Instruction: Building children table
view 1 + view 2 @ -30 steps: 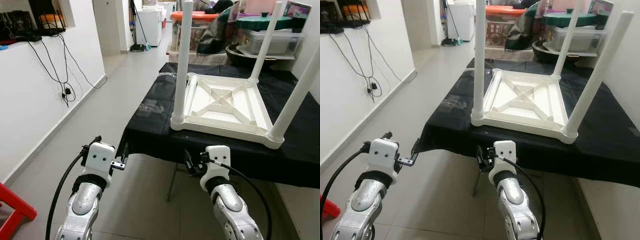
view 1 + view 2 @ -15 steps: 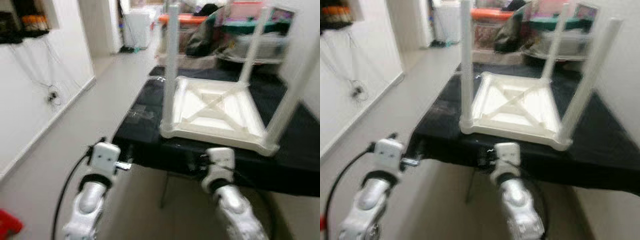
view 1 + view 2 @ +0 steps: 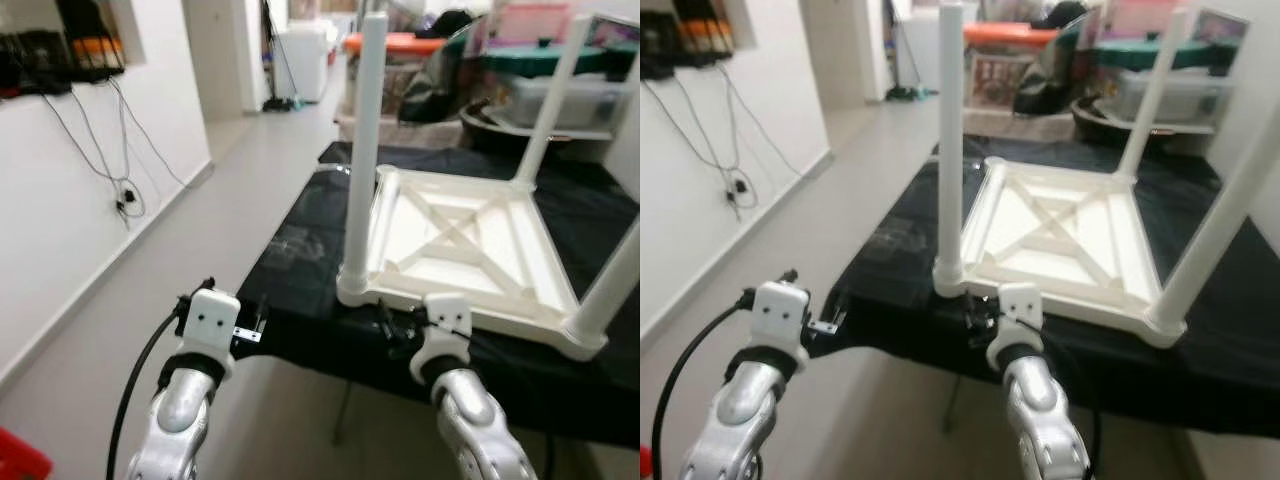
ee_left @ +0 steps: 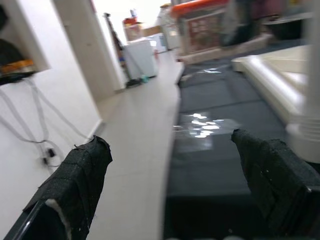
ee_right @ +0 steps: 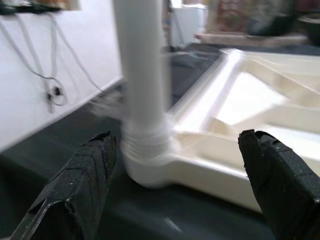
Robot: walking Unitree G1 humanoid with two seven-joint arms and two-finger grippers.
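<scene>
Upturned white children table (image 3: 470,240) on black-covered counter (image 3: 300,240), right gripper (image 5: 175,165) spread wide just before its near corner leg (image 5: 142,75), left gripper (image 4: 170,175) wide at counter's edge

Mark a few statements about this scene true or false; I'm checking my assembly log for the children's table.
1. The white table lies upside down on the black cloth, legs pointing up. True.
2. The right tool is shut around the near leg. False: its fingers stand open, short of the leg, holding nothing.
3. The left tool is open, facing the cloth's edge. True.
4. The table stands on the floor. False: it rests on the cloth-covered surface.
5. Cables hang on the wall to the robot's left. True.
</scene>
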